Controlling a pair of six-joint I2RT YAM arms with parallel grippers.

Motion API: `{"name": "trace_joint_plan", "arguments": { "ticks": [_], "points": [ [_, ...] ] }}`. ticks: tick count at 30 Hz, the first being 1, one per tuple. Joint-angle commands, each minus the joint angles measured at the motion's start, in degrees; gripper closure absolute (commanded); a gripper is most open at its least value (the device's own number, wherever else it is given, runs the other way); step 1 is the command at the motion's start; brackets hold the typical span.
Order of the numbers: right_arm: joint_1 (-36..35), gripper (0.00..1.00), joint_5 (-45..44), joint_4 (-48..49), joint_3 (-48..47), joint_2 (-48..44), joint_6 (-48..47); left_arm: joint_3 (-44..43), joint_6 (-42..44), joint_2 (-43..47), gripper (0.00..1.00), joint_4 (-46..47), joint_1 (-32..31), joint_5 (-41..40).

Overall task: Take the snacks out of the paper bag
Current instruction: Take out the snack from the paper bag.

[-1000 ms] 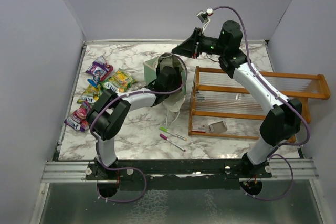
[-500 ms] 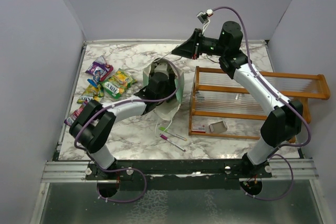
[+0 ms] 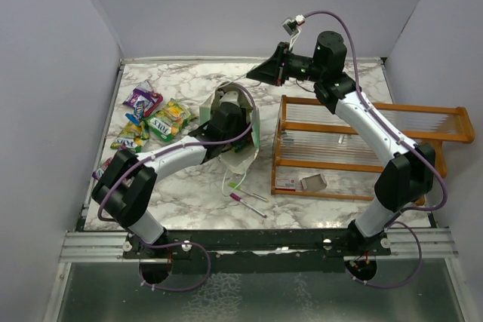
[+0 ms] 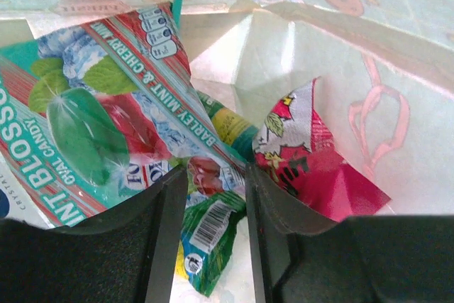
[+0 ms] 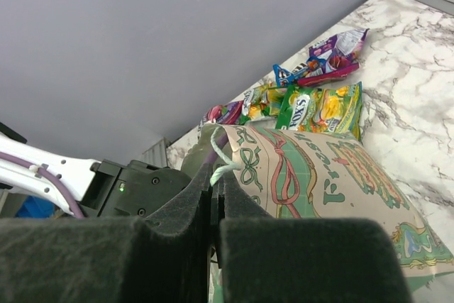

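Left gripper: narrowly parted inside mint-green paper bag, at teal-red shiny mint packet.
Right gripper: clamps thin white string handle.
Technique: pinch one packet, withdraw straight.

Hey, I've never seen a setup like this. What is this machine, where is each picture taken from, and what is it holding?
These are two robot arms bolted at the near edge of a marble-patterned table, each ending in a two-finger gripper. The wide picture comes from a fixed camera above; the other two come from a camera on each wrist. The right gripper pinches the thin white string handle of a mint-green patterned paper bag. The left gripper is inside that bag, its fingers either side of shiny snack packets; whether it grips one, I cannot tell. More bright packets lie on the table's left, two thin pens near the middle, and an orange wooden rack on the right.
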State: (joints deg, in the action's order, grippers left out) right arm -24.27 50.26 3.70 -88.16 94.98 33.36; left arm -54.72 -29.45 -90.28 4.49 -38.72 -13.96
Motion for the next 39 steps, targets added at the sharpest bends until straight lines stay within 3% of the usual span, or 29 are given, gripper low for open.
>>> {"name": "trace_joint_plan", "arguments": {
  "ticks": [1,4,6,9,14,23,27,30,33,39],
  "points": [
    [-1.69,0.99,0.28,1.42,-1.43,0.79,0.95,-1.31,2.59,0.38,0.61,6.97,-0.13,3.84],
    [-1.83,0.99,-1.2,2.91,-1.74,0.81,2.69,1.22,4.11,0.1,0.73,10.47,-0.3,4.46],
    [-1.83,0.99,-1.56,3.88,-2.56,0.81,3.38,2.1,5.13,-0.74,0.72,11.18,-0.39,4.51],
    [-1.83,0.99,-1.88,3.45,-5.36,1.34,3.07,3.36,6.29,-0.87,0.68,11.14,-0.84,4.21],
    [-1.83,0.99,-3.6,1.91,-7.63,0.73,2.11,7.29,9.02,2.23,0.52,14.31,-1.29,3.78],
    [-1.83,0.99,-1.75,2.04,-7.49,1.78,2.67,8.56,13.04,4.31,0.49,14.61,-1.73,7.49],
    [-1.83,0.99,0.51,1.06,-5.89,1.84,1.21,5.71,9.93,8.81,0.48,11.23,-1.78,9.38],
    [-1.83,0.99,0.13,-0.88,-5.28,1.47,-0.18,5.48,4.27,10.87,0.41,12.79,-1.81,13.48],
    [-1.83,0.99,0.1,-1.04,-5.41,1.1,-0.14,6.02,-0.1,9.87,0.36,15.11,-1.87,16.28],
    [-1.81,0.99,-0.22,-1.79,-6.4,0.34,-0.38,4.53,-0.48,5.41,0.33,18.87,-1.81,22.8]
  ]
}}
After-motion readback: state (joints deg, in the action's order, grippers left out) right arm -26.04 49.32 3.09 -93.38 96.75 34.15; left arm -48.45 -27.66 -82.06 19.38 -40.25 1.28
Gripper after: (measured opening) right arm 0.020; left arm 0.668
